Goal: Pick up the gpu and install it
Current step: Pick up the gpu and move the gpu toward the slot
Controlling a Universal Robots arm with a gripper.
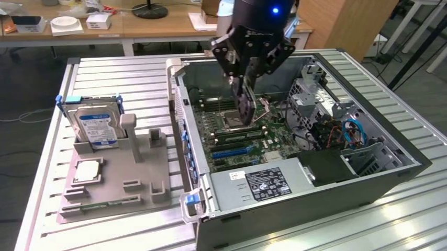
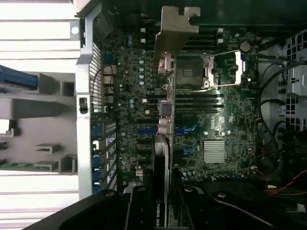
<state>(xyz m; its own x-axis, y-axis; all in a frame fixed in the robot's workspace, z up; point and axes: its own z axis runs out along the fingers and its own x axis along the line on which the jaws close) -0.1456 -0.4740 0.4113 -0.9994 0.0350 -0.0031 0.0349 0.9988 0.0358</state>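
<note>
On a ribbed metal table (image 1: 125,73), an open computer case (image 1: 391,136) lies on its side, the gpu (image 1: 244,102) held over its motherboard (image 1: 231,136)
The gripper (image 1: 248,70) pinches the gpu by its upper part, jaws pressed on both faces; the card hangs edge-on above the board, near the CPU socket (image 2: 192,72), seated in no slot. It looks thin, dark and flat, with a silver bracket (image 2: 175,28) at one end. Doing this well likely means keeping the card upright, its lower edge parallel to the blue slots (image 1: 231,151) and the bracket toward the case's rear wall

Slatted metal table (image 1: 119,76), wooden desks (image 1: 150,27) behind with white boxes (image 1: 98,21), tall wooden cabinet (image 1: 349,26), dark grey floor (image 1: 28,86).
</note>
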